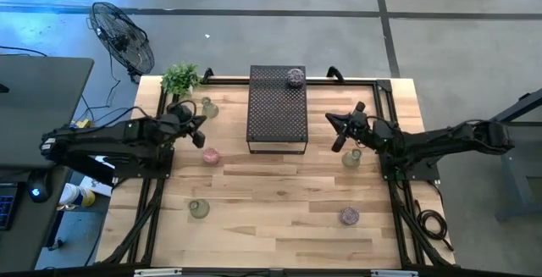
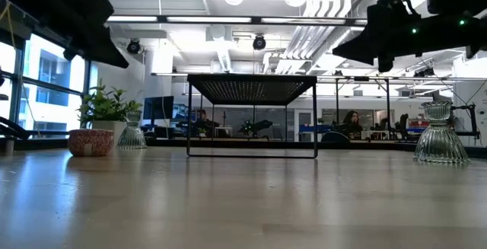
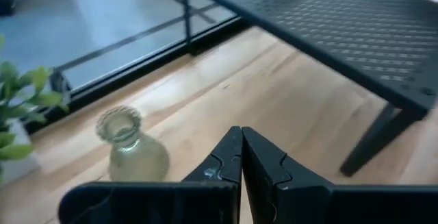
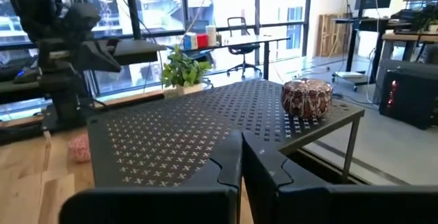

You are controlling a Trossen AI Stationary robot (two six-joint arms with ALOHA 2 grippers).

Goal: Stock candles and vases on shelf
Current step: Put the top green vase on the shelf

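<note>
The black perforated shelf (image 1: 277, 108) stands on its legs at the table's far middle. One purple candle (image 1: 295, 77) sits on the shelf's far right corner, also in the right wrist view (image 4: 306, 98). Two more candles (image 1: 211, 156) (image 1: 349, 216) stand on the table. Three clear vases (image 1: 209, 107) (image 1: 351, 157) (image 1: 199, 208) stand upright on the table. My left gripper (image 1: 201, 131) is shut and empty, left of the shelf, above the table between a vase (image 3: 131, 148) and a candle. My right gripper (image 1: 335, 133) is shut and empty, right of the shelf.
A leafy potted plant (image 1: 181, 78) stands at the far left corner. A black frame rail (image 1: 356, 80) runs along the table's far edge behind the shelf. Bare wood lies at the table's near middle (image 1: 275, 201). A fan (image 1: 123, 36) stands beyond the table.
</note>
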